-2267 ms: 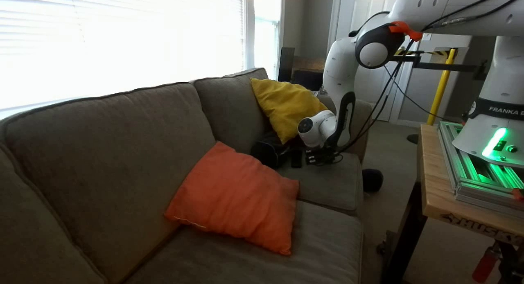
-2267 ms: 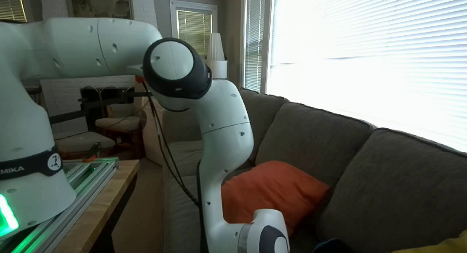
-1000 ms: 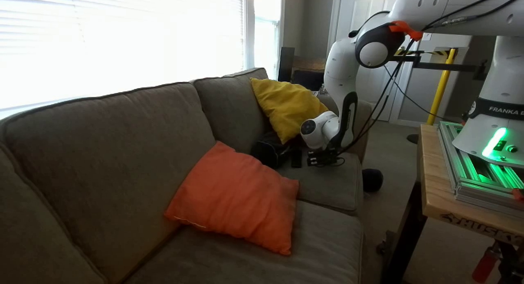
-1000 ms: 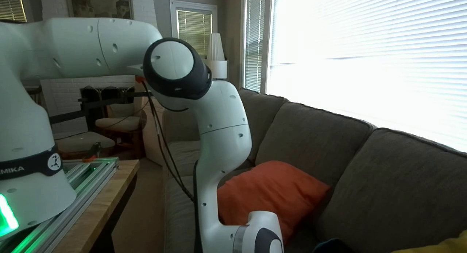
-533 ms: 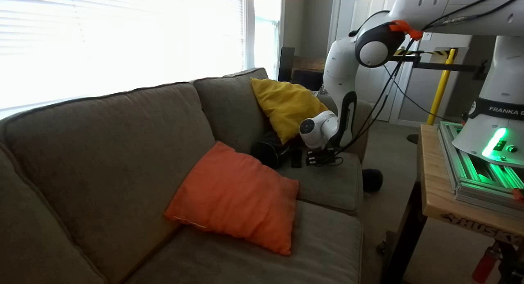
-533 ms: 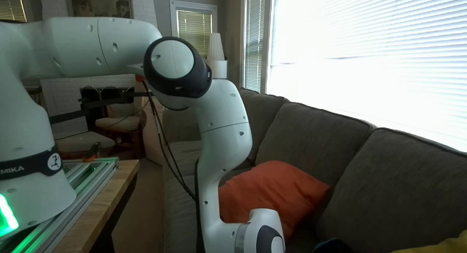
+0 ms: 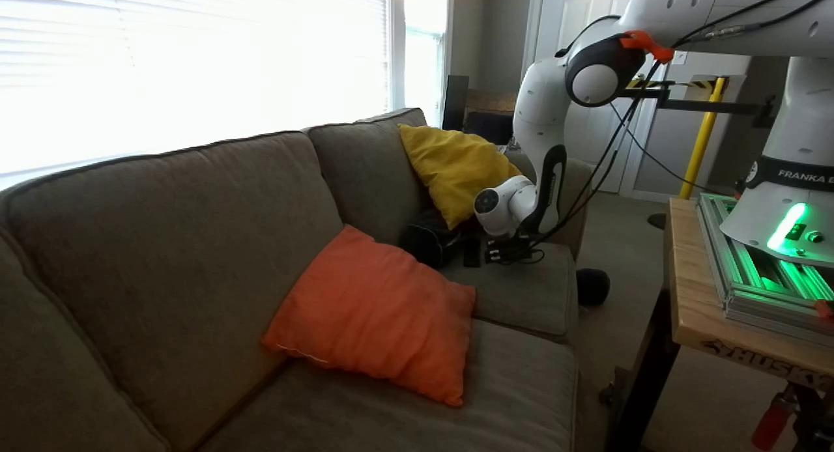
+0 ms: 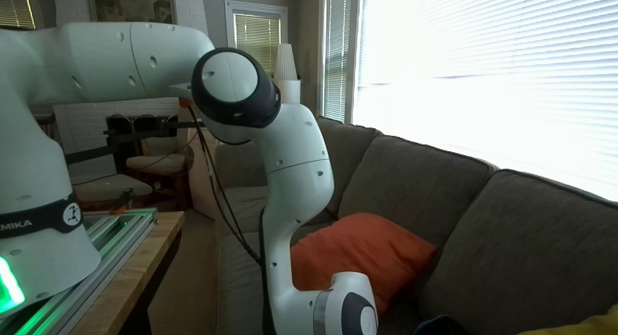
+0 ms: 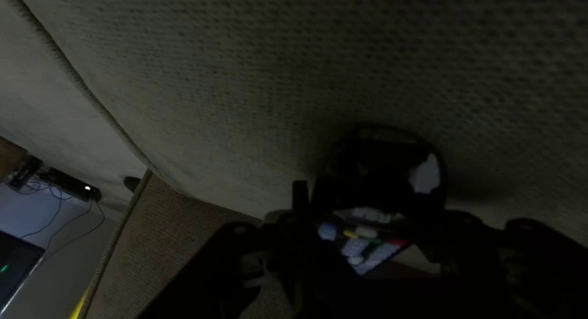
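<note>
Low in the wrist view, gripper (image 9: 370, 203) approach to the remote-like object (image 9: 365, 232) appears complete, lifting undone; jaw closure cannot be determined.

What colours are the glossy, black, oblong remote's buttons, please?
The buttons look whitish, blue, yellow, green and red, best in the wrist view.

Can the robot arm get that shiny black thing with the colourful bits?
Probably yes: in the wrist view, the shiny black, round-ended, plastic-looking thing with colourful bits is right at the black pincer, with nothing visibly blocking. Too dark to tell if it's gripped.
</note>
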Available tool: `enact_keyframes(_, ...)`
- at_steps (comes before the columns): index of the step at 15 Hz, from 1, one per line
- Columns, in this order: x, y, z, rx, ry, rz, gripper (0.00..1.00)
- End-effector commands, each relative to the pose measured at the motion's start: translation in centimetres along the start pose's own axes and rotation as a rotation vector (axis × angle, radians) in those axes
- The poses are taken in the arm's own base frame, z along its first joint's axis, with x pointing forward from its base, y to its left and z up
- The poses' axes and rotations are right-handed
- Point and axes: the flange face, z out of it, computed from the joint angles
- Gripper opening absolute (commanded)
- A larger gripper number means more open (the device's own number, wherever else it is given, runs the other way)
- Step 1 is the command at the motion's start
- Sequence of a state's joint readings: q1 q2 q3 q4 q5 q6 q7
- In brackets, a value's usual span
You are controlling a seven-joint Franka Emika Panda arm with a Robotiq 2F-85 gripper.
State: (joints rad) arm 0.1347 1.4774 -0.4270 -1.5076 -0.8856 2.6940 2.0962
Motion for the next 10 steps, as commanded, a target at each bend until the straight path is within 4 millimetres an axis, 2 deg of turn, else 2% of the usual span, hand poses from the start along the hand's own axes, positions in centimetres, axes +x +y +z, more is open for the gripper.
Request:
enact_keyframes(1,-1.4,-1.6,-3.3,-0.006,0.057,-0.012,0.27)
enact_keyframes(4,-3.4,-3.7,-6.2,0.010,0.090,-0.048,0.27)
enact_keyframes(10,-8.0,-7.7,-13.2,0.078,0.177,-0.134,0.27)
